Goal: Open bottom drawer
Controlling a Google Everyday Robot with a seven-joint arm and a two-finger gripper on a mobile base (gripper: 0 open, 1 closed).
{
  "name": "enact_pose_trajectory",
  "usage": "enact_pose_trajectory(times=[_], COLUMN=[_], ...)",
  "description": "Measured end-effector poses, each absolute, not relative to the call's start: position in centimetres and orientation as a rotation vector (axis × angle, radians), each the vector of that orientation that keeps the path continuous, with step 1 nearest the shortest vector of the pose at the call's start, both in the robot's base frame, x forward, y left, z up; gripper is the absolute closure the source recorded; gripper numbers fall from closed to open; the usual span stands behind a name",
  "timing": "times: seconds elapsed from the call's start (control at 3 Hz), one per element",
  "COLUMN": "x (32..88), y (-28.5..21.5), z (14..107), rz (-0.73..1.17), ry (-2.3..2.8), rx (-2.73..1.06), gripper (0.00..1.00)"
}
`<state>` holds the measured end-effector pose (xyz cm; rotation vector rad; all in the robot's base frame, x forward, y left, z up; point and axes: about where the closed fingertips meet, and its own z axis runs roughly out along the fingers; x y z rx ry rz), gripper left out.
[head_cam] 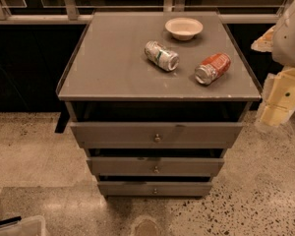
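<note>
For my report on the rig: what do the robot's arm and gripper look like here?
At the right edge, beside the cabinet, the arm has a smooth, rounded white shell. Below it, the gripper is blocky and pale cream-yellow. No cables show.

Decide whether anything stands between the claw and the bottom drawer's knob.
Nothing visible does. The claw hangs beside the cabinet's right front corner, above the floor. The bottom drawer faces forward, its knob uncovered.

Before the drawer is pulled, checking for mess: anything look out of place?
Two cans lie on their sides on the cabinet top: a green-white can and an orange can. The gripper is at the right edge, away from the bottom drawer.
</note>
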<state>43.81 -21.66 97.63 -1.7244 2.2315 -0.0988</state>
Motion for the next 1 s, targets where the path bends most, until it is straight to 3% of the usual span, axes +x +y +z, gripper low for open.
enact_pose_trajectory(times=[1.0], x=[38.2], y=[-22.7], z=[90.4], rz=[0.021], ry=[2.146], rx=[-1.565], gripper=[0.0])
